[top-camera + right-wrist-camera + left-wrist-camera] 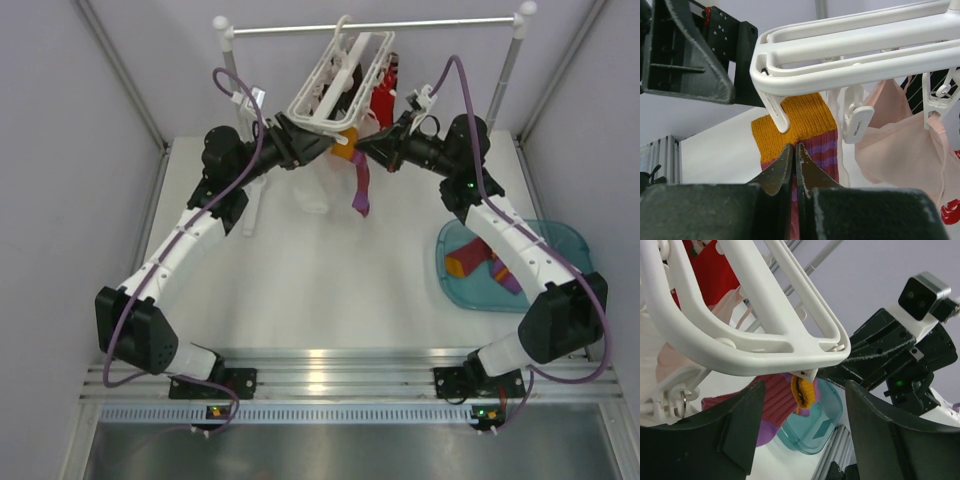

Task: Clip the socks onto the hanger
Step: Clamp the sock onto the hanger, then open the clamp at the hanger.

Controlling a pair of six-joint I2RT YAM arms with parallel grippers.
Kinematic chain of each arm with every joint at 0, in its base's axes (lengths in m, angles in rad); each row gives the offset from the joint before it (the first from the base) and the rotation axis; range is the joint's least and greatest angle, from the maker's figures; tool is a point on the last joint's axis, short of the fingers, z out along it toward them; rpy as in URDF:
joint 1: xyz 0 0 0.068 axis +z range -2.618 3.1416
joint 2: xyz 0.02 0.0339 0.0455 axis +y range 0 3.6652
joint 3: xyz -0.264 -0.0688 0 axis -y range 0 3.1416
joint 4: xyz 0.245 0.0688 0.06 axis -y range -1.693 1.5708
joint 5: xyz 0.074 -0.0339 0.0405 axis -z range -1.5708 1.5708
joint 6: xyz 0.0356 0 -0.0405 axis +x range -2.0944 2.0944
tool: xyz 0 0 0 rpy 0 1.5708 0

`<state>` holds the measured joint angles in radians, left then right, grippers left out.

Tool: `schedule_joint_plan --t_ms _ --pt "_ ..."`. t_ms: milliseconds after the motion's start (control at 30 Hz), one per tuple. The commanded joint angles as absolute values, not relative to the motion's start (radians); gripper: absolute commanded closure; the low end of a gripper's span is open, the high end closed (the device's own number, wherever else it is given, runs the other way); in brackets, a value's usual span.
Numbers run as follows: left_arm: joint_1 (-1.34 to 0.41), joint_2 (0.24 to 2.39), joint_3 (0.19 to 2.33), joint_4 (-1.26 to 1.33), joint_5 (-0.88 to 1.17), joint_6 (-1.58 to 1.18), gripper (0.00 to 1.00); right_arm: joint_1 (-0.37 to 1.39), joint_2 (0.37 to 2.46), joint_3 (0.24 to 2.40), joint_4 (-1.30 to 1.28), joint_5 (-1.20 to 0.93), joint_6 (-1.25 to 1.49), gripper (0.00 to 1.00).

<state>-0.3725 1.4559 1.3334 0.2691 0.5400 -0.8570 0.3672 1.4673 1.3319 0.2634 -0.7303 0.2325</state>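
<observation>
**Item: striped sock at hanger clip, both arms raised**

- Hanger: white slatted frame, hung tilted from the silver rail at the far end of the worktop.
- Striped sock: orange cuff, purple and red bands. It hangs below the hanger's near corner, and a white clip bites the cuff edge.
- Right gripper: jaws pressed together just under that clip, seemingly nipping a fold of the sock, though the contact is hidden.
- Left gripper: jaws wide apart below the hanger's corner, holding nothing.
- Red sock and pale pink sock: hanging from other clips.
- Teal tray: on the worktop to the right, with spare socks inside.
</observation>
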Motion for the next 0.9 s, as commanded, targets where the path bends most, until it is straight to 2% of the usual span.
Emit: schedule_joint_plan --t_ms 0,67,233,533,700,867 --pt "-0.37 1.367 1.257 0.354 0.563 -0.83 0.27 0.397 1.486 1.397 0.304 -0.718 0.241 1.0" --pt "-0.37 1.342 1.218 0.385 0.581 -0.83 0.23 0.399 1.493 1.405 0.302 -0.715 0.245 1.0" --pt "-0.371 1.313 1.166 0.436 0.618 -0.821 0.02 0.408 1.508 1.425 0.302 -0.704 0.261 1.0" --pt "-0.347 1.313 1.218 0.534 0.612 -0.775 0.02 0.417 1.516 1.428 0.29 -0.696 0.247 1.0" --pt "-0.35 1.347 1.321 0.373 0.588 -0.677 0.02 0.416 1.514 1.437 0.287 -0.683 0.242 1.0" --pt "-0.35 1.403 1.319 0.325 0.771 -0.695 0.02 0.416 1.519 1.451 0.291 -0.678 0.249 1.0"
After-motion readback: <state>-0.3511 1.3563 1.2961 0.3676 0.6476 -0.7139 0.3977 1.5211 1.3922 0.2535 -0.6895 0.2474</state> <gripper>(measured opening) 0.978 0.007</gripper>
